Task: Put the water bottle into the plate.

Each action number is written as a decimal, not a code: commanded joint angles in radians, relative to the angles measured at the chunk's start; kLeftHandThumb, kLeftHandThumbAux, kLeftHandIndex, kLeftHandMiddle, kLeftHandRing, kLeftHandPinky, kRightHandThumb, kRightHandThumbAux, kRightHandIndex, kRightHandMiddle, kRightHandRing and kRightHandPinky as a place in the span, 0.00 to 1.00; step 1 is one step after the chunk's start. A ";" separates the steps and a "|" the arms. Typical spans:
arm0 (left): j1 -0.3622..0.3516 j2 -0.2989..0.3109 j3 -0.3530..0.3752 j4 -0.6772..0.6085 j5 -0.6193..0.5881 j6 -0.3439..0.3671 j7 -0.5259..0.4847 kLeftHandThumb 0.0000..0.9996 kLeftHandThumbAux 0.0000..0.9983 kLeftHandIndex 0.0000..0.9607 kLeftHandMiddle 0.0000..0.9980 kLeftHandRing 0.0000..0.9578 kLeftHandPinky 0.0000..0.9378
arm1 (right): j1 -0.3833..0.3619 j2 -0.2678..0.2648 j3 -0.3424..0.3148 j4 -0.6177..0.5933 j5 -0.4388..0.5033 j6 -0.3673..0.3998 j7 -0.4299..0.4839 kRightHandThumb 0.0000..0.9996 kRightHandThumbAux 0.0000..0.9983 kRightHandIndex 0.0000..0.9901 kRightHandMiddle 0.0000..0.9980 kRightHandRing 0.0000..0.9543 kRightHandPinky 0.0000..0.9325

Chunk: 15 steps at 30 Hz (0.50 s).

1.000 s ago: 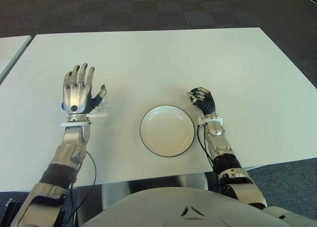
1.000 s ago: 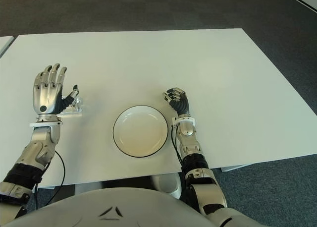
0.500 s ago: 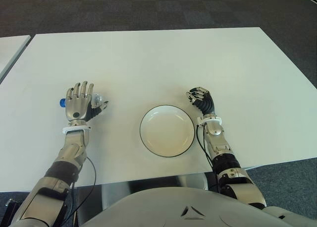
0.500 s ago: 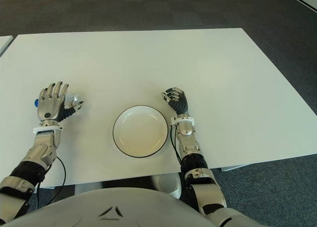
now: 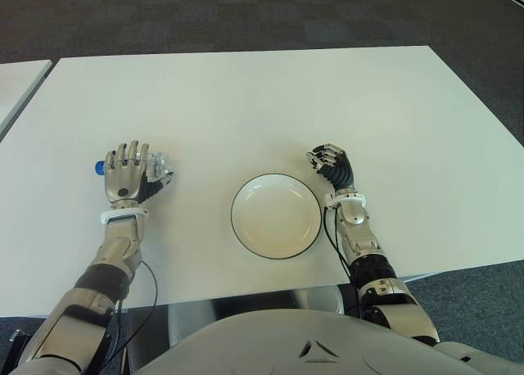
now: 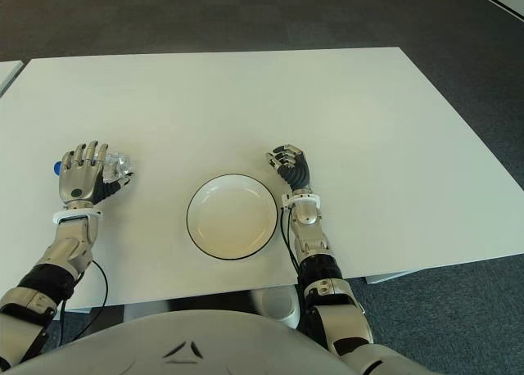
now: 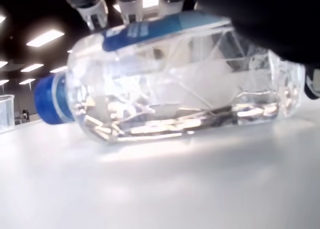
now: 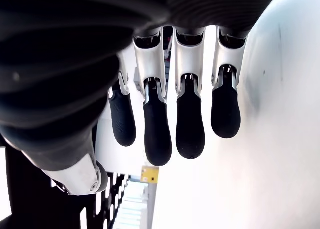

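The grasp is in hand: the left hand covers the bottle, which lies on its side on the worktop, well left of the plate. Its fingers drape over the bottle; whether they grip is unclear. Next, I judge: clench, lift, carry right. The right hand shows just right of the plate, fingers curled, holding nothing.
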 commanded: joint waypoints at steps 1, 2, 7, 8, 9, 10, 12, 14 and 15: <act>0.050 -0.001 -0.033 0.048 -0.024 -0.009 -0.041 0.71 0.23 0.00 0.00 0.00 0.00 | 0.012 0.003 -0.005 0.003 0.010 -0.011 0.002 0.71 0.73 0.44 0.60 0.66 0.70; 0.054 0.001 -0.036 0.044 -0.024 -0.007 -0.047 0.69 0.22 0.00 0.00 0.00 0.00 | 0.012 0.003 -0.005 0.004 0.010 -0.012 0.003 0.71 0.73 0.44 0.60 0.66 0.70; 0.087 0.014 -0.053 -0.007 -0.020 0.028 -0.106 0.65 0.21 0.00 0.00 0.00 0.00 | 0.014 0.004 -0.005 0.000 0.008 -0.005 0.002 0.71 0.73 0.44 0.61 0.66 0.70; 0.092 0.016 -0.055 -0.015 -0.020 0.035 -0.119 0.64 0.21 0.00 0.00 0.00 0.00 | 0.014 0.004 -0.005 -0.001 0.008 -0.002 0.002 0.71 0.73 0.44 0.61 0.66 0.70; 0.098 0.019 -0.060 -0.023 -0.019 0.045 -0.139 0.64 0.20 0.00 0.00 0.00 0.00 | 0.014 0.004 -0.005 -0.002 0.007 0.003 0.001 0.71 0.73 0.44 0.61 0.66 0.69; 0.102 0.021 -0.063 -0.029 -0.019 0.053 -0.152 0.63 0.20 0.00 0.00 0.00 0.00 | 0.014 0.004 -0.006 -0.004 0.007 0.006 0.001 0.71 0.73 0.44 0.61 0.66 0.69; 0.111 0.026 -0.070 -0.036 -0.020 0.069 -0.181 0.62 0.19 0.00 0.00 0.00 0.00 | 0.015 0.005 -0.006 -0.006 0.006 0.011 -0.001 0.71 0.73 0.44 0.60 0.65 0.69; 0.115 0.030 -0.076 -0.025 -0.028 0.076 -0.200 0.61 0.19 0.00 0.00 0.00 0.00 | 0.014 0.006 -0.007 -0.007 0.005 0.017 -0.002 0.71 0.73 0.44 0.60 0.65 0.69; 0.115 0.031 -0.079 -0.018 -0.032 0.078 -0.206 0.61 0.19 0.00 0.00 0.00 0.00 | 0.014 0.006 -0.007 -0.008 0.005 0.019 -0.002 0.71 0.73 0.44 0.60 0.65 0.69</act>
